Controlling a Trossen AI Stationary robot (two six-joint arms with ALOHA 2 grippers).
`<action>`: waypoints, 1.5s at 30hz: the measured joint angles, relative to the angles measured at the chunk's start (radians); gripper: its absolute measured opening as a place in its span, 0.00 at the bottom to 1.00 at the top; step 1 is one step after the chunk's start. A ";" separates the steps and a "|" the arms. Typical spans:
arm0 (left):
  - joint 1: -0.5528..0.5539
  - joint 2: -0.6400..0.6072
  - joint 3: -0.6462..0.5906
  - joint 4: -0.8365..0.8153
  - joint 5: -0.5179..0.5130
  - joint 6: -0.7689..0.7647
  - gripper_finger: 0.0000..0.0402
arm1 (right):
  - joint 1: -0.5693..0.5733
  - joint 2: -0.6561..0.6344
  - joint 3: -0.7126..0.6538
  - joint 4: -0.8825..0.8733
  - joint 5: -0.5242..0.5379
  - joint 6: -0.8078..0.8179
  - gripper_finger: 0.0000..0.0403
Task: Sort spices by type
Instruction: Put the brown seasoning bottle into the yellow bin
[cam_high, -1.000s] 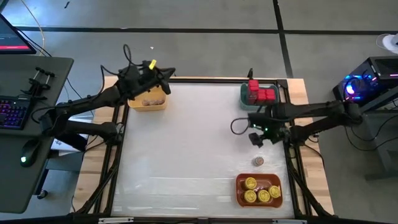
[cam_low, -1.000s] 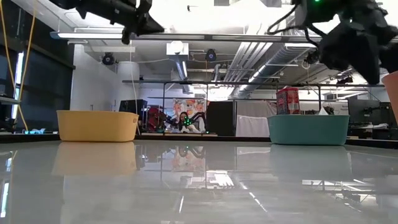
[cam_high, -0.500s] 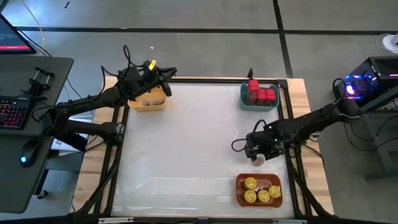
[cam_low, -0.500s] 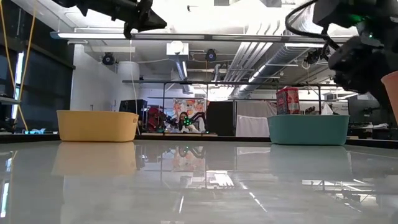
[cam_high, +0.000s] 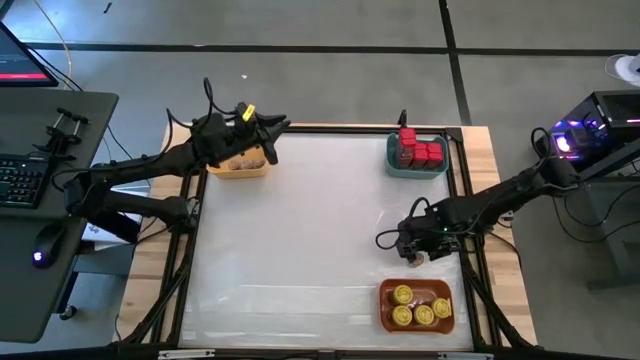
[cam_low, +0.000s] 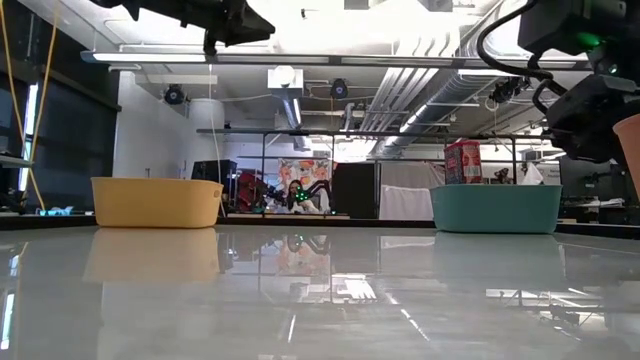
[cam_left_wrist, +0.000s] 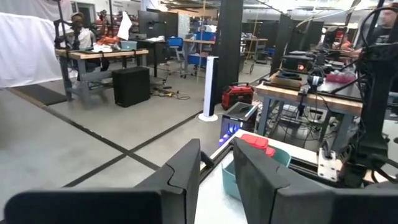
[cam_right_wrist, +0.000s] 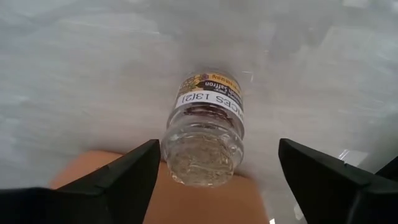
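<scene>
One small clear spice jar (cam_right_wrist: 207, 127) stands on the white table (cam_high: 300, 240) just beside the orange bin (cam_high: 386, 303), between the spread fingers of the right gripper (cam_right_wrist: 214, 171), untouched. Left gripper (cam_high: 268, 138), fingers slightly parted and empty, hovers by the yellow bin (cam_high: 238, 170).

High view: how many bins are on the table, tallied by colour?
Yellow bin: 1
Teal bin: 1
Orange bin: 1
Total: 3
</scene>
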 joint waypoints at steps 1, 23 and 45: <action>-0.001 0.000 0.000 0.000 0.000 0.000 0.21 | 0.000 0.000 0.000 0.000 0.001 -0.003 0.78; -0.020 -0.026 0.000 0.001 -0.002 0.026 0.22 | -0.225 -0.008 0.000 0.243 0.032 -0.320 0.06; -0.025 -0.041 0.001 0.003 -0.057 -0.038 0.22 | -0.647 0.301 0.377 0.061 0.424 -0.903 0.00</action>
